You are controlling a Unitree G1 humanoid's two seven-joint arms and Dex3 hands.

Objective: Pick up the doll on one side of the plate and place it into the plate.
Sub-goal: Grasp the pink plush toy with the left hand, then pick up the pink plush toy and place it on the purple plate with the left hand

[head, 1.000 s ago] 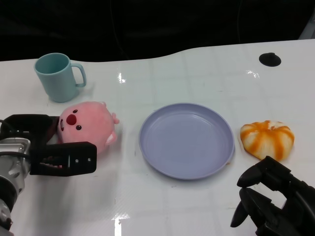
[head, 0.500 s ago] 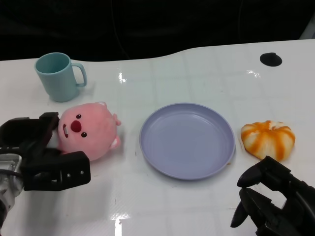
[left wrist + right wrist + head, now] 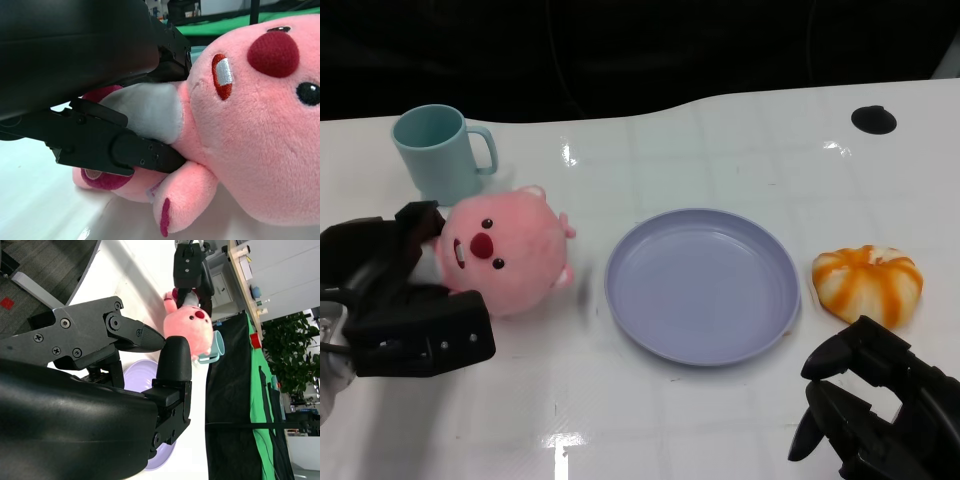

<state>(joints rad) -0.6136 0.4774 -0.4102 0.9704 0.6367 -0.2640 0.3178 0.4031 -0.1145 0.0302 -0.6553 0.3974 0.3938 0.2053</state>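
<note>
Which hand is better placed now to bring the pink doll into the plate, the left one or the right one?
The left hand. It already grips the pink doll, just beside the plate. The right hand is on the plate's far side, near the orange-striped bun, holding nothing.

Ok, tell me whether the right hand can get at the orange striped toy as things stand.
Probably yes. The right hand holds nothing and sits just in front of the orange striped toy, with only bare table between them.
</note>
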